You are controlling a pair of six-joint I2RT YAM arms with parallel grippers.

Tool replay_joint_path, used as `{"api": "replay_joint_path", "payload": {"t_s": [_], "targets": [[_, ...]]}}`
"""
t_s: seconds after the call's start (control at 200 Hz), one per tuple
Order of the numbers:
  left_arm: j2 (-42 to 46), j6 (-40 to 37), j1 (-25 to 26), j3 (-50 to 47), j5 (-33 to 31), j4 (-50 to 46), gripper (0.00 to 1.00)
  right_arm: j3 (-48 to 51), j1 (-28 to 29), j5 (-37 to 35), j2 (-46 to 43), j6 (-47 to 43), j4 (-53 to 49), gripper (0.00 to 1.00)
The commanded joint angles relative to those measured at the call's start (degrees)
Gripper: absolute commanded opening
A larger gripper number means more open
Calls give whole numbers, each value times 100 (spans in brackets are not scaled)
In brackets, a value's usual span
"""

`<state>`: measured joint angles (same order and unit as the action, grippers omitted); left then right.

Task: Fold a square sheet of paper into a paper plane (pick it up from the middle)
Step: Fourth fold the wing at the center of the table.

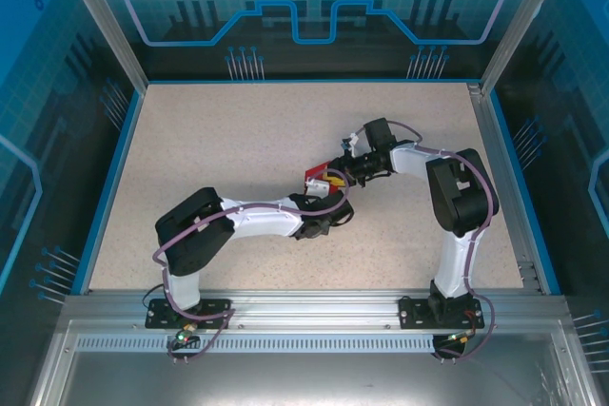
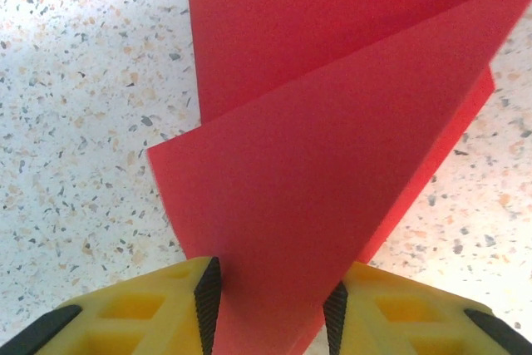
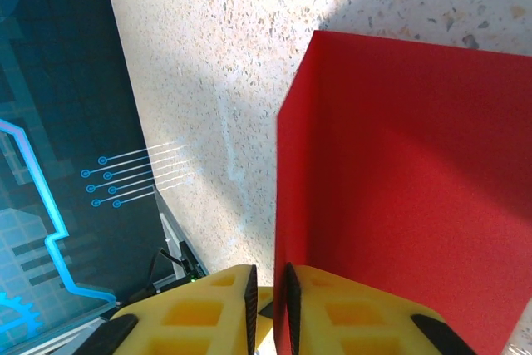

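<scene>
The speckled beige table (image 1: 238, 140) takes up most of the enclosure, with blue patterned walls (image 1: 314, 16) round it. The two arms reach in from the near edge and meet a little right of the middle. The left arm (image 1: 257, 221) lies low and stretches out to the right. The right arm (image 1: 461, 197) rises, bends at the elbow and points back to the left.

Between their tips sits the red sheet of paper (image 1: 315, 176), a small bright patch from above, right where the two grippers come together. Seen close from the left wrist, the paper (image 2: 332, 122) is partly folded. One flap lies over another, with slanting edges that run to a point on the right side, and the speckled table shows on both sides of it.

The left gripper (image 2: 272, 280) has its yellow fingers spread apart. The paper runs between the black pads (image 2: 208, 297), and the jaws are released rather than pinched flat on it.

The right gripper (image 3: 268, 284) is closing on the paper. Its two pads are almost together, and the paper's edge (image 3: 399, 189) stands loose in the gap between them. The paper stands up as a broad red plane to the right of the fingers.
</scene>
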<state>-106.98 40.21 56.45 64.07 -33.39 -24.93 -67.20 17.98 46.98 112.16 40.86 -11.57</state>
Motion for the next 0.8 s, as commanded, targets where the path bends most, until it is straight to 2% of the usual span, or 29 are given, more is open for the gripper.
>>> {"api": "replay_joint_path", "payload": {"t_s": [0.0,0.655,0.795], "targets": [[121,-1,-63,-166,-21,74,41,-149,22,66,74,5,-157,19],[266,-136,-81,-268,36,323,34,-133,22,39,74,-18,-197,18],[216,-112,-99,-246,45,278,30,-127,19,31,70,-22,-196,18]]}}
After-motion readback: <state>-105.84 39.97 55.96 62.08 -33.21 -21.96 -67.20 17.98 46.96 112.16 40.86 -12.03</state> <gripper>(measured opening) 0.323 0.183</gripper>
